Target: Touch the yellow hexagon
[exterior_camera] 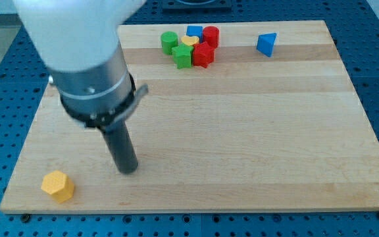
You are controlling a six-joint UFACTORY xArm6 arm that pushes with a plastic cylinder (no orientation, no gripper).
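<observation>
We carry no jaws, only my tip (129, 170), just right of the yellow hexagon (58, 185) at the board's (242, 131) bottom-left corner, likely light, rigid and slide-prone, best nudged gently on its near flat side.

The arm comes down from the view's top left. It is white up high, then has a shiny grey ring, then a straight dark rod. My tip (129, 170) sits low at the view's left.
</observation>
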